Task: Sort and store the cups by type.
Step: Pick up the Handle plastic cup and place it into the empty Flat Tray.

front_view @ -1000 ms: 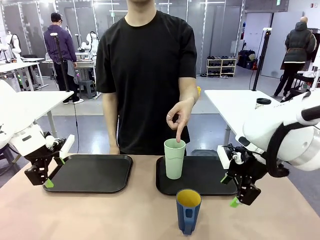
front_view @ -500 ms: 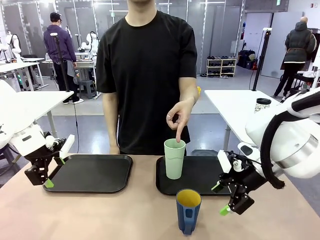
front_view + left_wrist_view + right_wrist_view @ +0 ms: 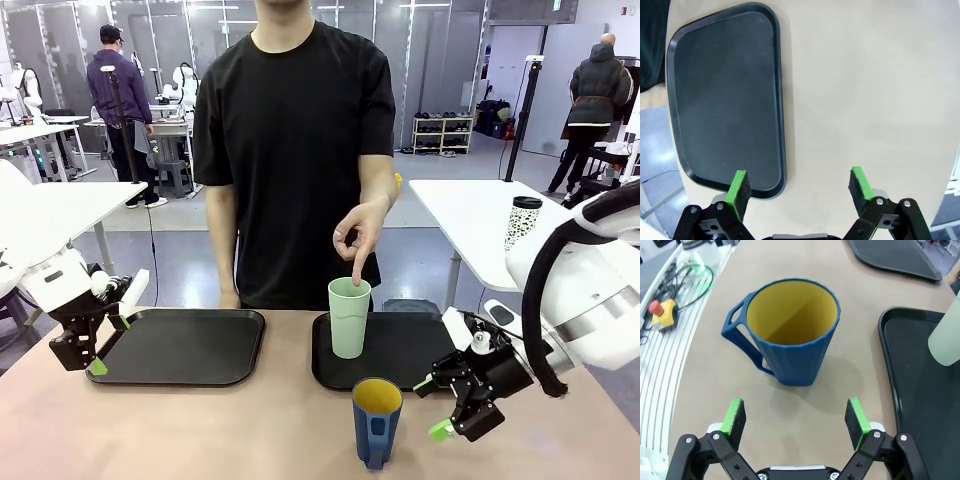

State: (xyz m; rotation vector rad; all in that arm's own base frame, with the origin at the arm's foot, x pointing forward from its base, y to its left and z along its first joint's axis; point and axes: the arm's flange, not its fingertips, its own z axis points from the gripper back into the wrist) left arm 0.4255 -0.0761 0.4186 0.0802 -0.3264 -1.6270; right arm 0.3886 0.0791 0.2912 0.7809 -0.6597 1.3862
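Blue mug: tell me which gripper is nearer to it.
Right. The right gripper hangs open just beside the blue mug, on its right, not touching. The left gripper sits open far off, at the left black tray's outer edge.

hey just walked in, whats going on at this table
A person across the table points one hand, finger down, at the rim of the mint-green tumbler, which stands upright on the right tray. The blue mug stands on the bare table in front of that tray. The right gripper is low beside the mug, open, fingers aimed at it but not touching. The left gripper hangs open at the outer edge of the left tray, holding nothing.
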